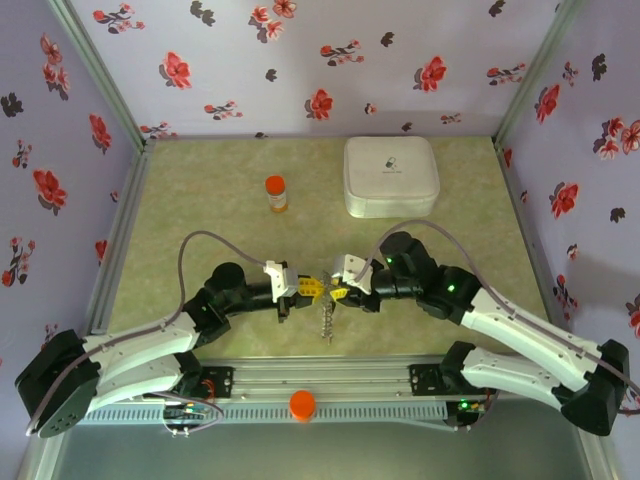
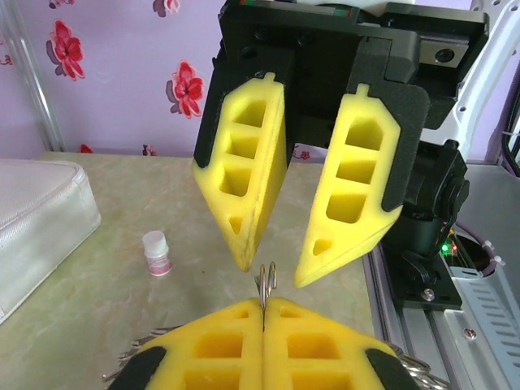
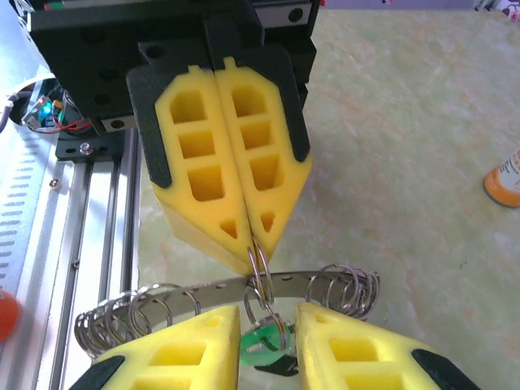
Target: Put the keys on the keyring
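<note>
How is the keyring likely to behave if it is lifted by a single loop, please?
Probably floppy: the keyring is a thin band curving away on both sides of the left gripper, whose jaws are shut on one loop. Likely to swing and shift, since loose wire loops and a green key hang from it. Being thin metal, it looks light.

The left arm (image 1: 140,352) and right arm (image 1: 520,335) wear white shells over black joints, each trailing a grey cable (image 1: 183,262). The left pincer (image 3: 253,248) and right pincer (image 2: 275,268) have yellow wedge fingers (image 2: 248,154) with square hollows.
</note>
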Available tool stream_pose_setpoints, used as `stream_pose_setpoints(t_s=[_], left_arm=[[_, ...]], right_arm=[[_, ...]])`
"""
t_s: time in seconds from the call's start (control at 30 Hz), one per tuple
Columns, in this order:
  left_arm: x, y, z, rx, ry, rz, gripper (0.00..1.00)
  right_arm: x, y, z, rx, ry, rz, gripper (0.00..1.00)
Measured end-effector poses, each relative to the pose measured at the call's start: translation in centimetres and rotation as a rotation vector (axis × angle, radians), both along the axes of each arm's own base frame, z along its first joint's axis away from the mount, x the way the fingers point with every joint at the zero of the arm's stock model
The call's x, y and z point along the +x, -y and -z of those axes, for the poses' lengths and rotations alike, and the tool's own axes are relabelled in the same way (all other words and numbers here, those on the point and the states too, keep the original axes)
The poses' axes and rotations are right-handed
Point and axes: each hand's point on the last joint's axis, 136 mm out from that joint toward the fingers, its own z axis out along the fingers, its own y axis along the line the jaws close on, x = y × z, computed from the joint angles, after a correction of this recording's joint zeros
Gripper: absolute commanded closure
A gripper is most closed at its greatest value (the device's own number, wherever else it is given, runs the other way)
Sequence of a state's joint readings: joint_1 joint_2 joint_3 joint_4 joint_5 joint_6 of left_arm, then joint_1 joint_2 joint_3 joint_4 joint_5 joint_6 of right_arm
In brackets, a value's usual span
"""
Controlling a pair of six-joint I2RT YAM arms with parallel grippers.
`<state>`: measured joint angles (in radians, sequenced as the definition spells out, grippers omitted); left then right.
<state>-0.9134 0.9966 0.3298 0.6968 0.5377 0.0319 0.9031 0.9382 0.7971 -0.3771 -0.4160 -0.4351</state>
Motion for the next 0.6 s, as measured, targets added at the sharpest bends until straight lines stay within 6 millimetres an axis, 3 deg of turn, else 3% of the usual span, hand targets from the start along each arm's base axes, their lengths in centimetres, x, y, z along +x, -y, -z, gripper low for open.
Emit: stream_pose_setpoints(t_s=[0.17,0.33,0.43,0.53,0.6], left_arm=[[-0.1,0.0,0.0,-0.001,0.001,0.006,1.00],[0.0,0.0,0.0,-0.001,0.000,0.004,1.00],[0.0,0.0,0.1,0.005,-0.004,0.003,1.00],[0.1,0.0,0.6,0.021,-0.009,-0.005,0.69],[0.3,-0.1,0.8,0.035,-0.008,-0.019,0.63]], right_arm=[[0.1,-0.5,0.1,0.011,-0.008,-0.012,0.83],[0.0,-0.9,0.0,0.024,-0.026,-0.019,0.99],[-0.1,-0.9,0.2,0.021,-0.037,-0.022,1.00],[-0.1,-0.9,0.5,0.008,-0.039,-0.025,1.00],[-0.1,-0.8,1.1,-0.020,-0.041,-0.031,1.00]])
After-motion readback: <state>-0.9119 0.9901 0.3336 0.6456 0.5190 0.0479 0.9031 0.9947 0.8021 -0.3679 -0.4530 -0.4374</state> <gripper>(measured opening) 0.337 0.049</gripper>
